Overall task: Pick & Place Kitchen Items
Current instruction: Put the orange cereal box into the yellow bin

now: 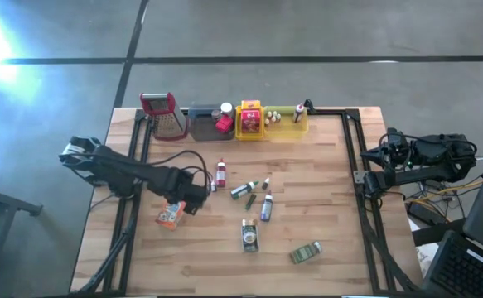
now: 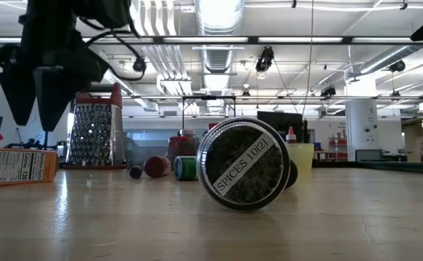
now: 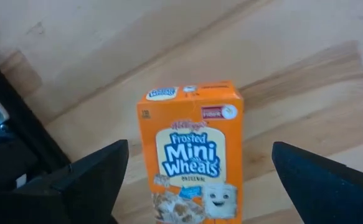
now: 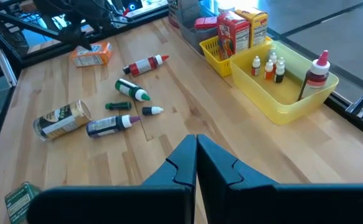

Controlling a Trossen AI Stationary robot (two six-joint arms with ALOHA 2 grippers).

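Observation:
An orange Frosted Mini Wheats box (image 3: pixel 193 155) lies flat on the wooden table at the left (image 1: pixel 171 217). My left gripper (image 3: pixel 200 149) is open and hovers just above it, one finger on either side of the box, touching nothing. The low view shows the left gripper (image 2: pixel 35 109) pointing down, clear of the box (image 2: pixel 15 165). My right gripper (image 4: pixel 197 155) is shut and empty at the table's right edge (image 1: pixel 382 156). Loose in the middle lie a red-capped bottle (image 1: pixel 221 172), small green bottles (image 1: pixel 243 190), a blue bottle (image 1: pixel 266 207), a spice jar (image 1: pixel 249 234) and a green tin (image 1: pixel 306 252).
Along the far edge stand a red-topped metal grater (image 1: pixel 162 114), a grey tray (image 1: pixel 205 128), a yellow basket (image 1: pixel 251 131) holding boxes, and a yellow-green tray (image 1: pixel 291 128) with tiny bottles. A dark metal frame (image 1: pixel 350 149) runs along the table's sides.

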